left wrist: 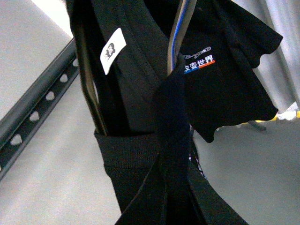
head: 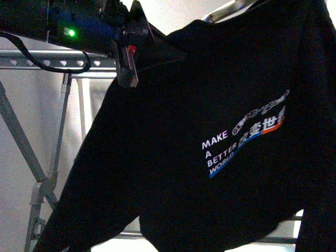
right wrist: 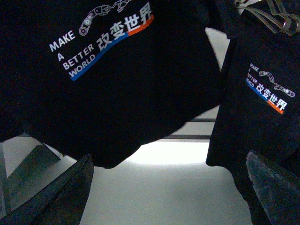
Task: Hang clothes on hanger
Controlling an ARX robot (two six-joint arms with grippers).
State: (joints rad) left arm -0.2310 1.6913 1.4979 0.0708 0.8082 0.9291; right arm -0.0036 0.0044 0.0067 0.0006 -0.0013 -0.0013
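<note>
- The left tool [head: 128, 65] is reaching in from 10 o'clock in the front view. It is looking closed on the neck-and-shoulder part of the black short-sleeved T-shirt [head: 210, 173] with the white print "MAKE A BETTER WORLD". Black cloth is covering the fingers, so this is my judgement and not a clear sight of the jaws.
- The T-shirt is hanging in the air, spreading from this tool toward 4 o'clock and filling most of the front view. Its line of print is rising toward 2 o'clock.
- A thin bronze-coloured wire hanger [left wrist: 89, 93] is sitting inside the neck opening, beside a small white label [left wrist: 112, 50]. Its hook is not showing anywhere.
- The large grey metal clothes rack [head: 26, 56] is standing behind the T-shirt, and its long rail with heart-shaped holes [left wrist: 40, 101] is running from 9 to 3 o'clock, level with the left tool. In the left wrist view the rail is lying apart from the cloth, not touching it.
- The right tool [right wrist: 168, 161] is waiting lower, with its fingers [right wrist: 65, 197] spread wide and holding nothing. A second black shirt with the same print [right wrist: 262, 131] is hanging near.
- The coming move is depending on one relation: the rail is lying at 9 o'clock from the left tool, so the left arm is the nearer one. I think the top of the hanger is needing to cross the rail's long axis.
</note>
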